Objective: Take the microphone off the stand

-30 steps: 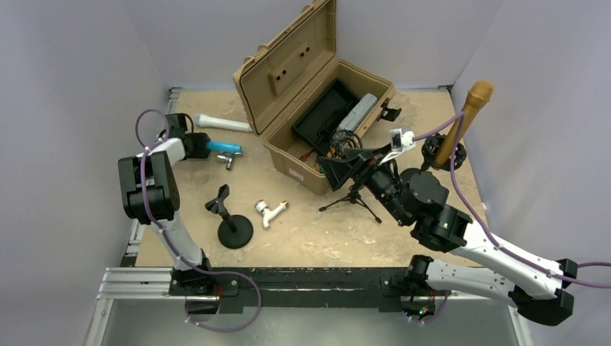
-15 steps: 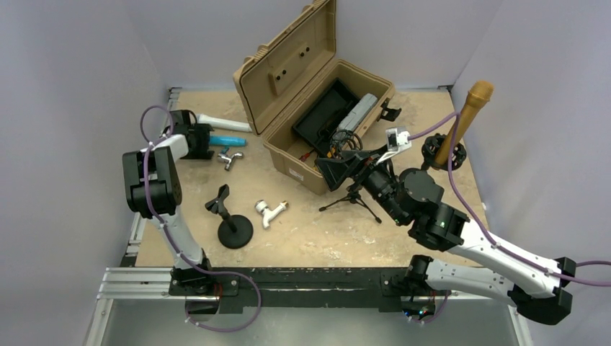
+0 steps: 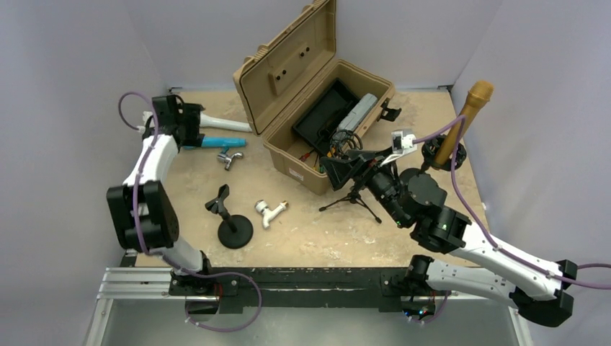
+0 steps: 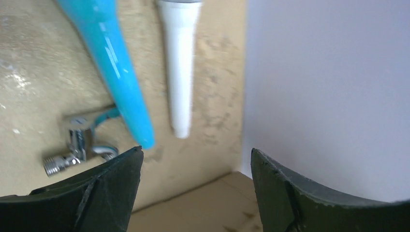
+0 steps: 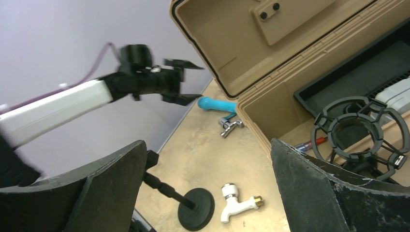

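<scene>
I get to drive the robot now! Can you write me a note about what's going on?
Left gripper: open and holding nothing, at the far left corner of the table by a blue microphone.
Right gripper: open and holding nothing, near the small tripod in front of the tan case.
The gold microphone stands upright in its stand at the right edge.
Done: the blue microphone is out of its stand and on the table; neither gripper is touching the microphone.
Left to do: move the arms away.
</scene>
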{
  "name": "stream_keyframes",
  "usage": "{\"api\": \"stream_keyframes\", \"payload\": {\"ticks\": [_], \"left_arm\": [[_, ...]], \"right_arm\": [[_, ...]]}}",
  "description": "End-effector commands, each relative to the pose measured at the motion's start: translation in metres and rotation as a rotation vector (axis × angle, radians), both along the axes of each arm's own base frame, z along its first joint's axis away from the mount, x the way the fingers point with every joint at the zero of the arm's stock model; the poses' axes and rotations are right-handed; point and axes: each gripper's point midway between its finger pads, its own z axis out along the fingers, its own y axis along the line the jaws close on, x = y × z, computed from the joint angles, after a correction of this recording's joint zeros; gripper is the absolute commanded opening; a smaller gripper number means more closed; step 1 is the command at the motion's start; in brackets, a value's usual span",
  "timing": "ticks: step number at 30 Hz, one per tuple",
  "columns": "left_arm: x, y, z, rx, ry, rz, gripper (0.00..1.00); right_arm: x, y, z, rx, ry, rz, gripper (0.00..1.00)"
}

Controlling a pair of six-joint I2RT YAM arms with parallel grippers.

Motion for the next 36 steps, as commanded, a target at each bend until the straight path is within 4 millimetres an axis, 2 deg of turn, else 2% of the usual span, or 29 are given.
{"api": "stream_keyframes", "payload": {"ticks": [1,2,3,5,7,9,13,16,19,21,25,28,33,36], "left_arm": [[-0.032,0.004,0.075,0.121,-0.152,-0.010,0.79],[-0.043,0.003,0.092,0.140,-0.197,-0.013,0.79],[-0.050,0.000,0.093,0.134,-0.204,-0.019,0.79],[-0.059,-0.023,0.112,0.073,-0.292,-0.102,0.78],[-0.068,-0.037,0.131,0.069,-0.349,-0.163,0.78],[-0.079,-0.044,0.155,0.144,-0.421,-0.215,0.77],[-0.109,-0.057,0.199,0.417,-0.526,-0.327,0.76],[-0.124,-0.082,0.226,0.564,-0.580,-0.483,0.75],[-0.133,-0.116,0.242,0.594,-0.656,-0.655,0.72],[-0.140,-0.131,0.249,0.620,-0.682,-0.725,0.72],[-0.152,-0.144,0.257,0.671,-0.714,-0.816,0.73],[-0.160,-0.152,0.269,0.686,-0.754,-0.865,0.73],[-0.174,-0.190,0.275,0.681,-0.873,-1.041,0.74],[-0.185,-0.213,0.278,0.665,-0.951,-1.136,0.74]], "right_arm": [[0.013,-0.002,-0.004,-0.050,-0.019,-0.072,0.99],[0.016,-0.003,-0.006,-0.069,-0.015,-0.086,0.99],[0.019,-0.003,-0.010,-0.088,-0.008,-0.103,0.99],[0.025,-0.006,-0.017,-0.127,-0.001,-0.143,0.99],[0.032,-0.011,-0.021,-0.152,0.006,-0.196,0.99],[0.037,-0.014,-0.021,-0.180,0.006,-0.236,0.99],[0.047,-0.020,-0.017,-0.255,0.010,-0.311,0.99],[0.057,-0.036,-0.008,-0.294,0.023,-0.430,0.99],[0.070,-0.059,-0.004,-0.332,0.046,-0.570,0.99],[0.080,-0.080,0.001,-0.356,0.065,-0.672,0.99],[0.091,-0.122,0.018,-0.384,0.080,-0.811,0.99],[0.084,-0.145,0.035,-0.396,0.053,-0.874,0.99],[0.061,-0.192,0.065,-0.313,0.038,-0.991,0.99],[0.047,-0.216,0.069,-0.311,0.029,-1.060,0.98]]}}
